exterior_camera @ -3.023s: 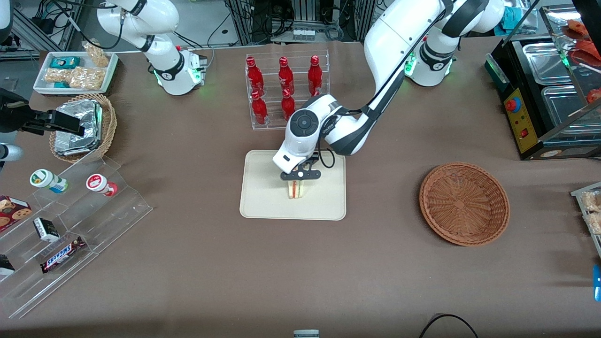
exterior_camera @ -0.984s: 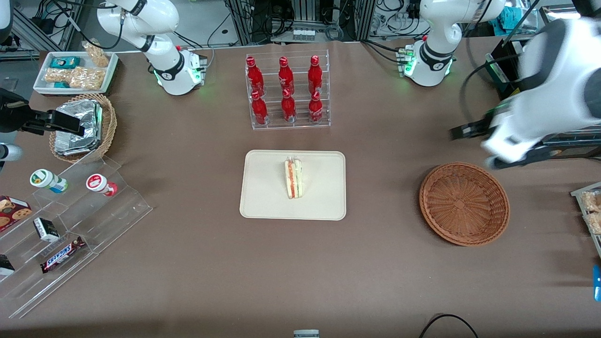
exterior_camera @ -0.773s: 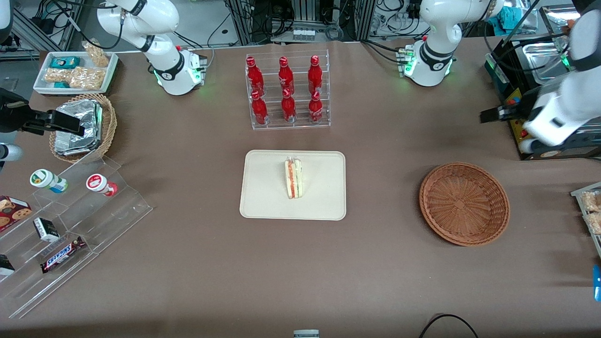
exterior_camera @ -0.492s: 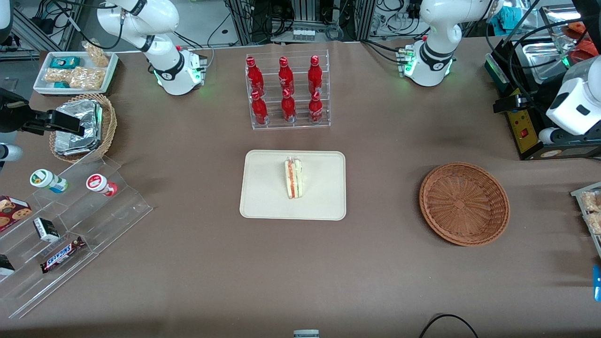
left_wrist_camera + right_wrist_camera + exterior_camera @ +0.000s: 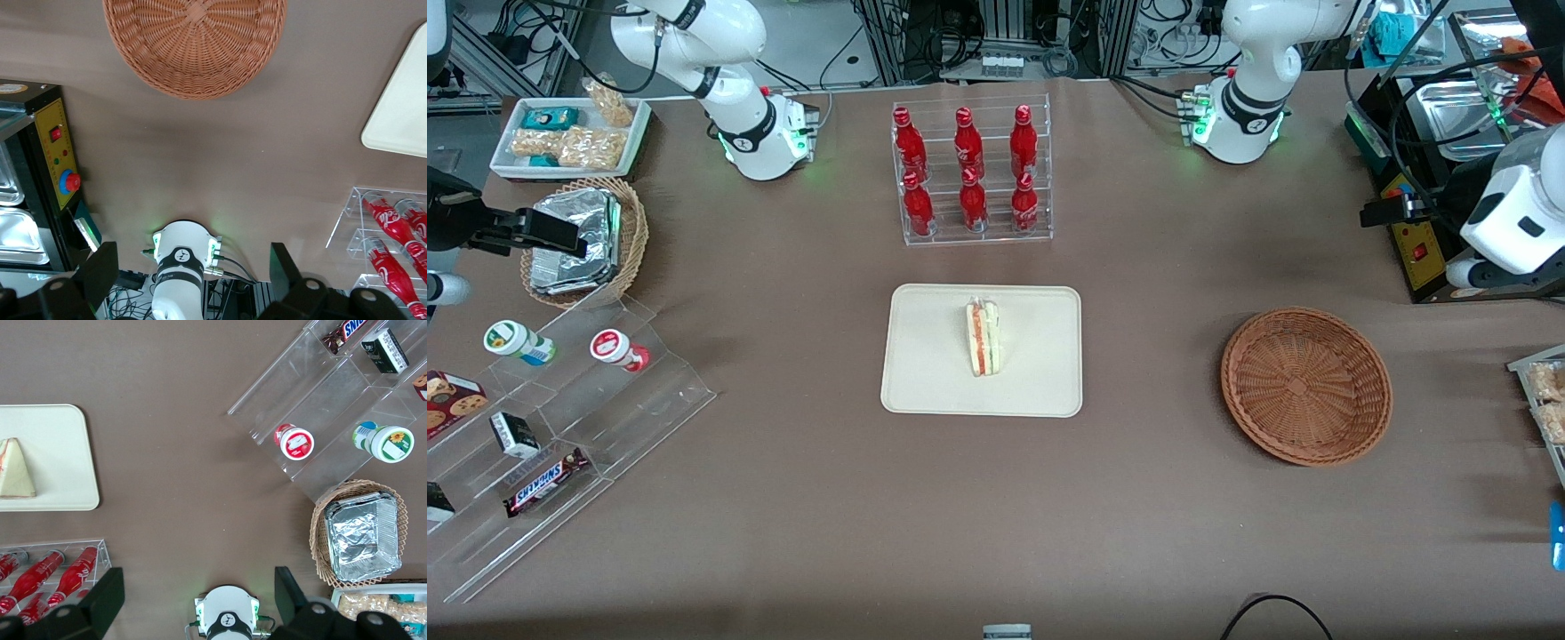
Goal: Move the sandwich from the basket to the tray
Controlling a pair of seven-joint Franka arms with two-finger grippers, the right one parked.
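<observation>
Sandwich (image 5: 983,338) lying on tray (image 5: 929,382). Basket (image 5: 1305,385) at tray's 3 o'clock, bare. Gripper (image 5: 190,267) raised toward working arm's table end, fingers apart, holding nothing.

A cream-beige tray (image 5: 934,382) holds a white sandwich (image 5: 983,338) striped red and green. The basket (image 5: 1305,385) is reddish-brown woven wicker. The gripper (image 5: 190,283) is black.
</observation>
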